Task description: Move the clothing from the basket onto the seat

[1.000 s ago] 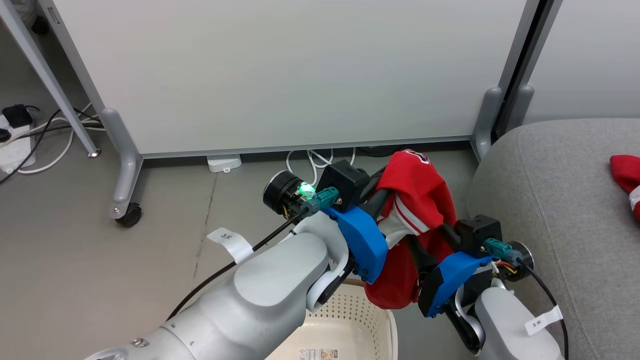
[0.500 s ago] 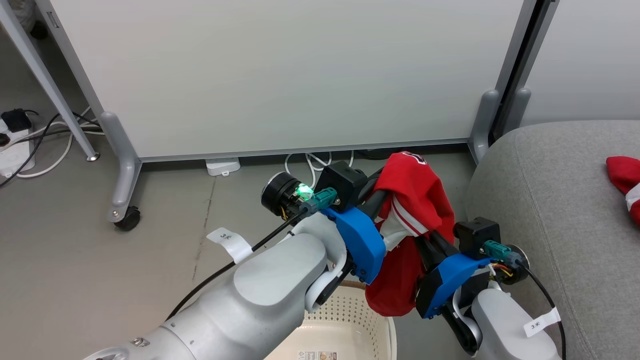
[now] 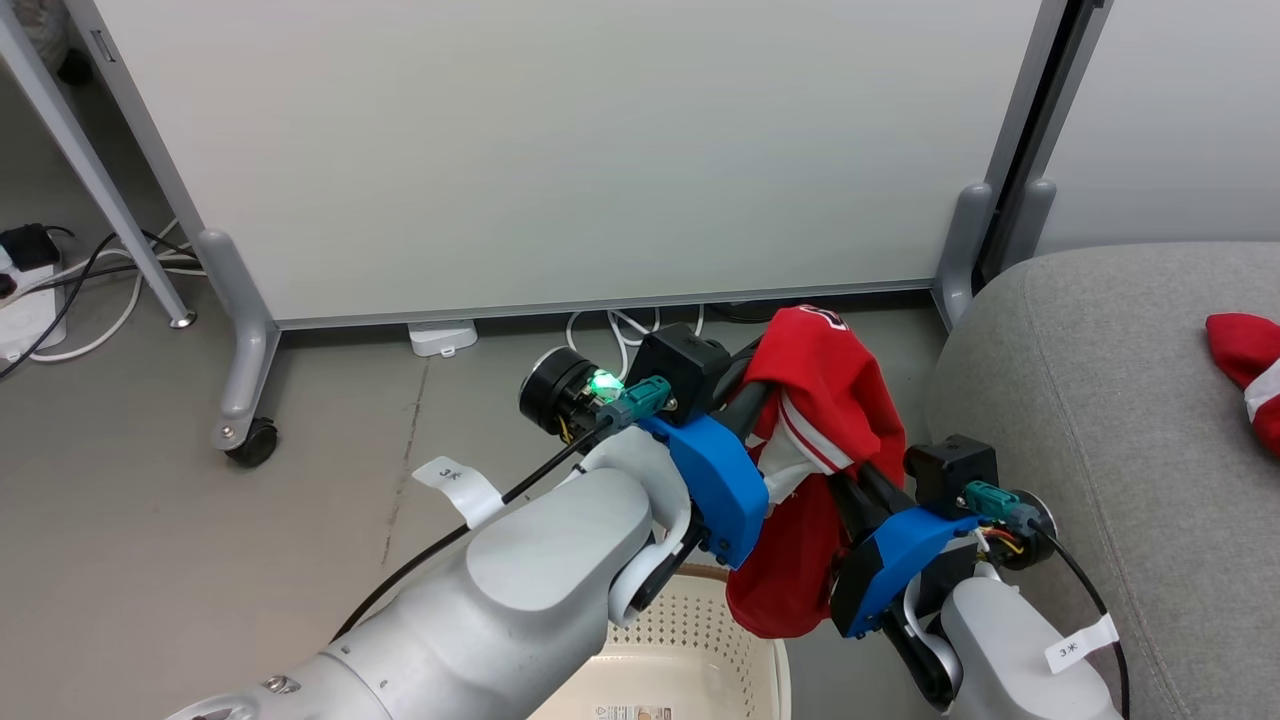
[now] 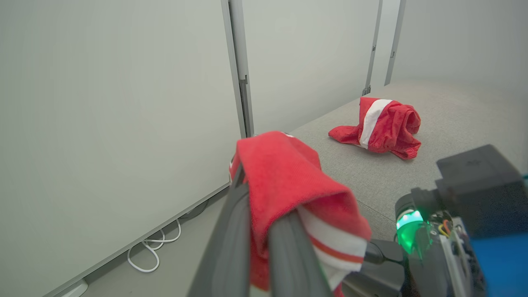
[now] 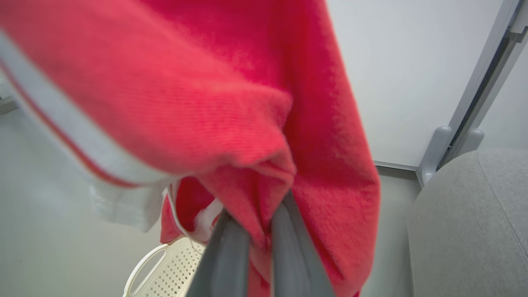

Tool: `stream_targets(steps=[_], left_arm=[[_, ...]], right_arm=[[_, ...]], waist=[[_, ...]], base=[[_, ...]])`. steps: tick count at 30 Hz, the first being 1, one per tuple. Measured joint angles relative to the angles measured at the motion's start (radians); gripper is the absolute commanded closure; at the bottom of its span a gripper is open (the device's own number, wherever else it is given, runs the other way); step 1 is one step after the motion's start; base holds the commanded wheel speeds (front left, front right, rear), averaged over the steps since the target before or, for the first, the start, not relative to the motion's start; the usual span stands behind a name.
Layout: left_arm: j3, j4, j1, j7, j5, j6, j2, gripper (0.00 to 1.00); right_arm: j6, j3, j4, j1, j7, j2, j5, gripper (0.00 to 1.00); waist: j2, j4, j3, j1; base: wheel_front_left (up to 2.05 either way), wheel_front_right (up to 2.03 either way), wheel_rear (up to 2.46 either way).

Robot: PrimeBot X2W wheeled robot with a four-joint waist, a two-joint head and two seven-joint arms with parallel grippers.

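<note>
left tool (image 4: 255, 206), right tool (image 5: 255, 212) pinch clothing (image 3: 835, 395).

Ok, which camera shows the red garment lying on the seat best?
The left wrist view: the garment lies whole on the seat, white stripe visible. The head view catches just its edge at the border.

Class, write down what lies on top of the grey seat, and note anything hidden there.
A crumpled red garment with a white stripe lies on the seat. Whatever is under the cloth is covered and cannot be seen.
</note>
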Motion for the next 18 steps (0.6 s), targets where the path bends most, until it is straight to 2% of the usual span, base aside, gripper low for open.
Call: stream_targets(steps=[1, 2, 18], left_arm=[[0.000, 0.000, 0.000, -0.001, 0.000, 0.004, 0.000, 0.24], [0.000, -0.001, -0.001, -0.001, 0.000, 0.005, 0.000, 0.00], [-0.002, -0.002, -0.005, -0.010, 0.000, 0.014, 0.000, 0.00]], right_arm=[[0.000, 0.000, 0.002, 0.000, 0.000, 0.000, 0.002, 1.00], [0.000, 0.001, 0.004, -0.001, -0.001, 0.000, 0.002, 1.00], [0.000, -0.003, 0.008, -0.004, -0.001, 0.000, -0.003, 1.00]], waist=[[0.0000, -0.001, 0.000, 0.0000], [0.0000, -0.001, 0.000, 0.0000], [0.0001, 0.003, -0.003, 0.0001]], base=[[0.00, 0.00, 0.00], [0.00, 0.00, 0.00], [0.00, 0.00, 0.00]])
